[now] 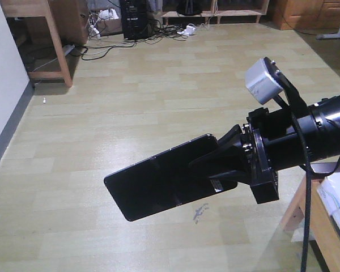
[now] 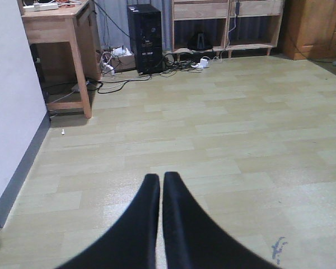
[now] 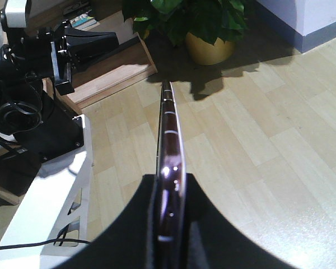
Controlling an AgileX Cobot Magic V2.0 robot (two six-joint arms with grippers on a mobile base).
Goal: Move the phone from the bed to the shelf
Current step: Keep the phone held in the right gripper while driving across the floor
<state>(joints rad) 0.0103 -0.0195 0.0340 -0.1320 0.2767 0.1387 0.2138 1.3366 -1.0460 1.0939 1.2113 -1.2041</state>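
The phone (image 1: 158, 184), a thin black glossy slab, hangs tilted on its long edge above the wooden floor, gripped at one end by my right gripper (image 1: 213, 167). The right wrist view shows the phone (image 3: 168, 120) edge-on, its pinkish rim running forward from between the shut right gripper (image 3: 172, 180). My left gripper (image 2: 161, 179) is shut with nothing in it, its fingertips (image 2: 151, 188) almost touching. A pale wooden shelf unit (image 2: 229, 25) stands against the far wall. The bed is out of view.
A brown desk with legs (image 2: 61, 31) stands at the far left by the wall. A black computer tower (image 2: 144, 36) and loose cables (image 1: 110, 48) lie beside it. A potted plant (image 3: 210, 42) and the white robot base (image 3: 50, 196) show behind. A small wooden table (image 1: 323, 229) is at lower right.
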